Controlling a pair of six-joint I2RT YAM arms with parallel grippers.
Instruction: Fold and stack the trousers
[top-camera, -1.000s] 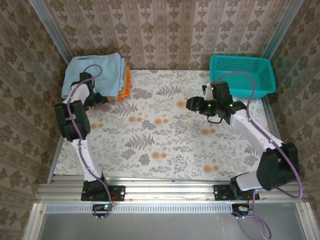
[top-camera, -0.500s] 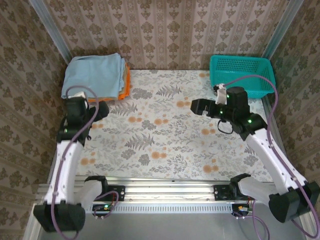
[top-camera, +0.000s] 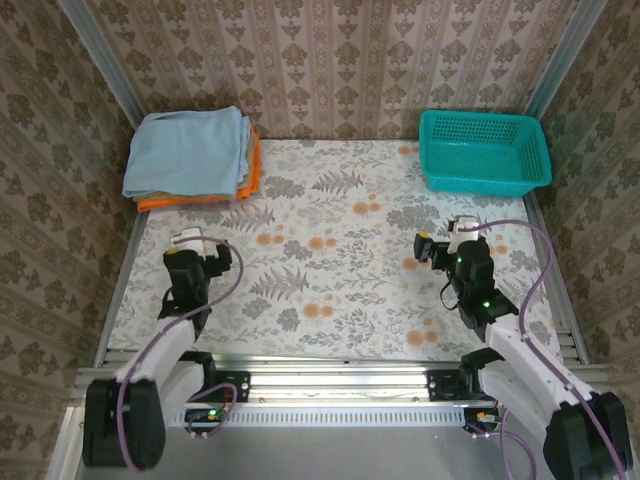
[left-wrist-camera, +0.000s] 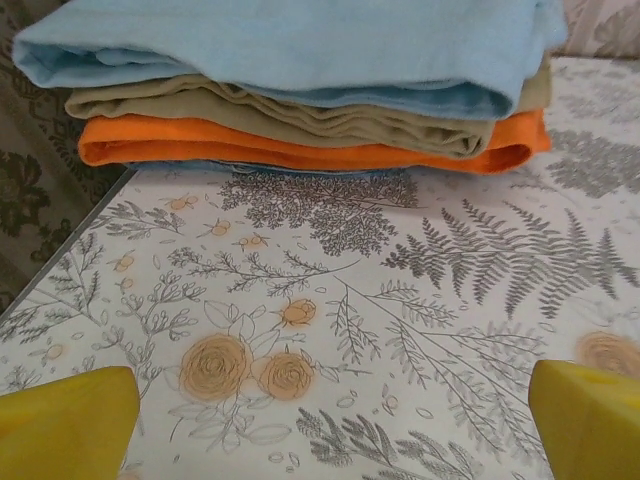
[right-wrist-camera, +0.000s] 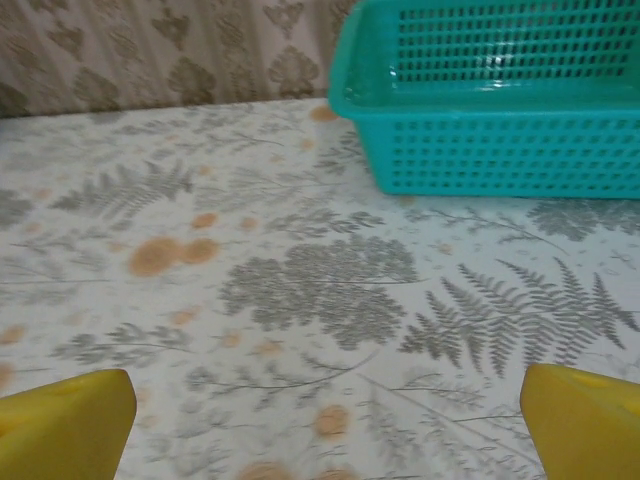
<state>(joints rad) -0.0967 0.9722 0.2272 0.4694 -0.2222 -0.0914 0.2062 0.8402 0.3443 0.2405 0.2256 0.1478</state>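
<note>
The pale light-blue trousers (top-camera: 188, 150) lie folded on top of a stack at the table's far left corner. In the left wrist view the trousers (left-wrist-camera: 300, 45) rest on a tan folded cloth (left-wrist-camera: 300, 115) and an orange folded cloth (left-wrist-camera: 300, 152). My left gripper (top-camera: 205, 255) hangs low over the near left of the table, well back from the stack, open and holding nothing; its yellow fingertips (left-wrist-camera: 65, 420) stand wide apart. My right gripper (top-camera: 443, 240) is over the near right of the table, open too, with bare tablecloth between its fingertips (right-wrist-camera: 585, 420).
A teal plastic basket (top-camera: 485, 150) stands at the far right corner and looks empty in the right wrist view, basket (right-wrist-camera: 500, 150). The flower-patterned tablecloth (top-camera: 330, 260) covers the table. Patterned walls close in the left, back and right sides.
Both arms have drawn back toward their bases. The left gripper left the stack and moved nearer and higher; the right gripper moved away from the basket toward the near right.
</note>
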